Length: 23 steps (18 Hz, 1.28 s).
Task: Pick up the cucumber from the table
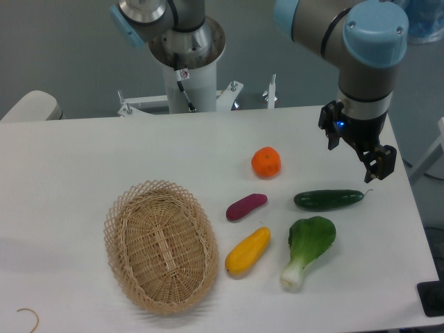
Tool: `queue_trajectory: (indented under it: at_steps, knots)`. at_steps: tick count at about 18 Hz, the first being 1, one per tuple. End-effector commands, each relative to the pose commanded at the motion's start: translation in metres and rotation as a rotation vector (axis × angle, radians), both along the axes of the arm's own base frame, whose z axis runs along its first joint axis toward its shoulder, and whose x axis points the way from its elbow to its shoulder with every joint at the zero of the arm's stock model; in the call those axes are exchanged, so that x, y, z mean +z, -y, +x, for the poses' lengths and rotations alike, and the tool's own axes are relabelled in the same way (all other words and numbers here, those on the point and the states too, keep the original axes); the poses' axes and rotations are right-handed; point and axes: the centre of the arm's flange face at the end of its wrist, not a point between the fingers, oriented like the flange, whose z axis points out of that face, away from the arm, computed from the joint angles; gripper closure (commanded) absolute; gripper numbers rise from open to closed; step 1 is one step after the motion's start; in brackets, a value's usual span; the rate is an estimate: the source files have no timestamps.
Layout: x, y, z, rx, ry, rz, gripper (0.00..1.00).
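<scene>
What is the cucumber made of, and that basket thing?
The cucumber looks like smooth, shiny plastic, probably a toy: its dark green skin is glossy and very even. A real one can't be ruled out. The basket seems woven from tan wicker or straw, with visible strands and a looped, lacy rim.

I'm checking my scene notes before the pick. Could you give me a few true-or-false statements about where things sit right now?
1. The cucumber lies on the table. True.
2. The gripper holds the cucumber. False: it hangs above it, holding nothing.
3. The basket has the orange inside. False: the orange sits on the table, and the basket is empty.
4. The bok choy lies nearer the camera than the cucumber. True.
</scene>
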Motion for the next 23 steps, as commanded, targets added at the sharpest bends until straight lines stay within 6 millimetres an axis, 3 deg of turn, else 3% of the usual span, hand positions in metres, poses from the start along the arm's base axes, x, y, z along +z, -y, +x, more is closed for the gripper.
queue_trajectory:
  at_steps: [10, 15, 19, 23]
  knots:
    - [-0.007, 0.001, 0.0, -0.006, 0.016, 0.002, 0.0]
    - [-0.022, -0.002, 0.001, -0.022, -0.007, 0.014, 0.0]
    - [-0.056, -0.008, -0.003, -0.059, 0.009, -0.006, 0.0]
    - [-0.093, -0.008, -0.018, -0.243, 0.021, -0.065, 0.0]
